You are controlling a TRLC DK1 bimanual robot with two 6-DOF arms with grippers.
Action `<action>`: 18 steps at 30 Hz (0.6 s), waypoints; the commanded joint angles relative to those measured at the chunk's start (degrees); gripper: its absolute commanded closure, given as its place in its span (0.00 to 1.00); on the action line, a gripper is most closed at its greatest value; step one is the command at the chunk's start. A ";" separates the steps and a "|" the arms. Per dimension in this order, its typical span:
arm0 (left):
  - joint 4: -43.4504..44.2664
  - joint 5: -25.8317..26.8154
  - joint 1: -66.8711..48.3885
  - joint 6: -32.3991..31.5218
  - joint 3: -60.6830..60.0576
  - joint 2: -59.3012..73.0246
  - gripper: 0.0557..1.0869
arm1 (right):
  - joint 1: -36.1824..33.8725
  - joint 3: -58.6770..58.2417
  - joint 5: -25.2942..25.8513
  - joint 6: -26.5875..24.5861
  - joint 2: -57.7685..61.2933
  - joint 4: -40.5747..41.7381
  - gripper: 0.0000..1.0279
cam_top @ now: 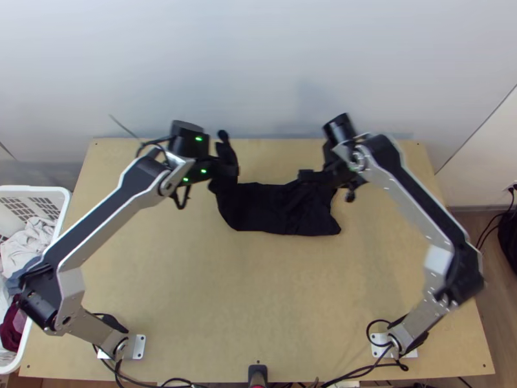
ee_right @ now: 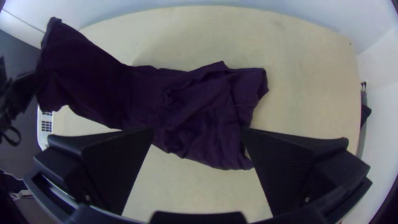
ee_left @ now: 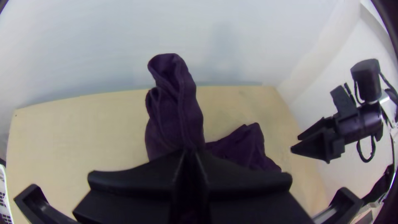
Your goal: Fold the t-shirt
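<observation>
T-shirt (cam_top: 278, 210): one end raised, pinched in left tool (cam_top: 224, 171); remainder bunched on tabletop (cam_top: 245, 297). Right tool (cam_top: 309, 175) spread above it, partly blocking the top view. Basket (cam_top: 39, 189) of clothes beside tabletop.

The light wooden table (cam_top: 220, 291) carries the dark t-shirt (cam_top: 265, 210) — rumpled, one end raised.
</observation>
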 commanded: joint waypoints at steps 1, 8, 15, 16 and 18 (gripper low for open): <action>3.30 -1.11 -7.27 -1.35 2.98 5.06 0.96 | -5.45 -4.97 -2.71 0.31 -10.00 -3.47 0.03; 6.38 -4.53 -13.24 -2.23 10.72 14.12 0.96 | -9.58 -10.94 -2.97 0.22 -15.10 -3.65 0.04; 6.38 -5.50 -16.67 -2.67 20.83 24.31 0.96 | -12.84 -10.24 -3.94 1.81 -14.13 -3.65 0.03; 6.38 -5.50 -17.02 -2.67 21.79 25.54 0.96 | -13.28 -10.15 -4.12 1.81 -14.13 -3.65 0.03; 6.47 -5.59 -17.64 -2.67 23.46 27.74 0.96 | -14.42 -10.42 -4.20 1.81 -14.13 -3.65 0.03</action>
